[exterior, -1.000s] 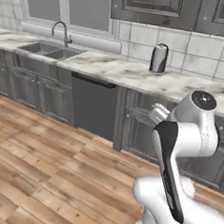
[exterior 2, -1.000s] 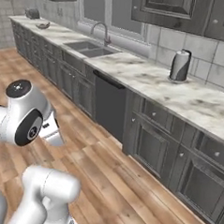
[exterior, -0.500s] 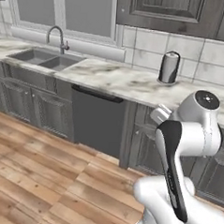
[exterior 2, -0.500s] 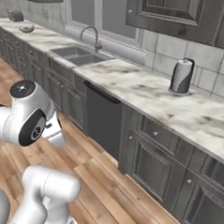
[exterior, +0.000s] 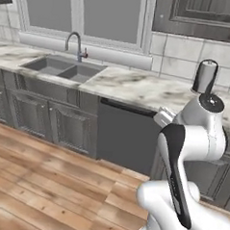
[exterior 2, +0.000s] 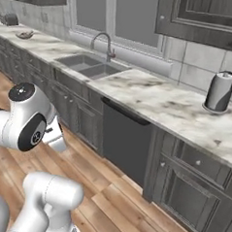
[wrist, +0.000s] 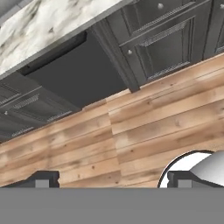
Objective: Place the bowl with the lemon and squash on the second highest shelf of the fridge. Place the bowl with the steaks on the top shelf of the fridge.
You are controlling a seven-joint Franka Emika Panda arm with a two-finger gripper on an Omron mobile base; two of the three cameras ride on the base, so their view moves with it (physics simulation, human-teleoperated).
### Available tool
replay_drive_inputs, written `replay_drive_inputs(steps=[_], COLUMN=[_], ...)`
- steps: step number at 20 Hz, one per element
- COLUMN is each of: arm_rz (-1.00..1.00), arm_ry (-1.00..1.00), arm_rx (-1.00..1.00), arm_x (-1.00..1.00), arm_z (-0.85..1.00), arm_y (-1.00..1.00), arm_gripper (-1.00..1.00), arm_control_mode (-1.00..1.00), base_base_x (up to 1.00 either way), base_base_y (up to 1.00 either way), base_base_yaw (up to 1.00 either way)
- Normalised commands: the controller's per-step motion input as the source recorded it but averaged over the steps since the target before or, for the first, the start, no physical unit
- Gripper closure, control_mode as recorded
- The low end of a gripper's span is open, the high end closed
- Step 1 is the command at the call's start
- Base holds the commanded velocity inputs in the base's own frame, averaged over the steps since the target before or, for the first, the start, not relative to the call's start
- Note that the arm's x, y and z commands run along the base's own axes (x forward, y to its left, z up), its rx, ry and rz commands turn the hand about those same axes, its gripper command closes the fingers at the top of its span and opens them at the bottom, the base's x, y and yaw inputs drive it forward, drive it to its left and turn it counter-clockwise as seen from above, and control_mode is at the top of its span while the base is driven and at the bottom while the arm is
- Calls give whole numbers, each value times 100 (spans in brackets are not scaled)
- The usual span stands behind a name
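Fingers (wrist: 113, 180) stand wide apart with nothing between them, aimed at the floor (wrist: 144, 127). I cannot tell where bowls or fridge are. Judged: loaded bowls are rigid, slippery and tippy; pinch the rim and keep level.

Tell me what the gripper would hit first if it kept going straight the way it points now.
Most likely the wood floor in front of the dishwasher. The open gripper looks down at bare planks, with nothing between; how far off is unclear.
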Motion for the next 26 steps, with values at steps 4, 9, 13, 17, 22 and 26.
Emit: replay_drive_inputs(steps=[4,9,13,17,22,26], arm_rz=[0,0,0,0,0,0], arm_ry=[0,0,0,0,0,0], arm_rx=[0,0,0,0,0,0], arm_x=[0,0,0,0,0,0], arm_z=[0,0,0,0,0,0], arm_y=[0,0,0,0,0,0], arm_gripper=[-100,-100,-100,-100,-100,-100], arm_control_mode=[100,100,100,100,100,100], base_base_x=[100,100,100,100,100,100], base_base_y=[100,100,100,100,100,100], base_base_yaw=[-4,4,0,0,0,0])
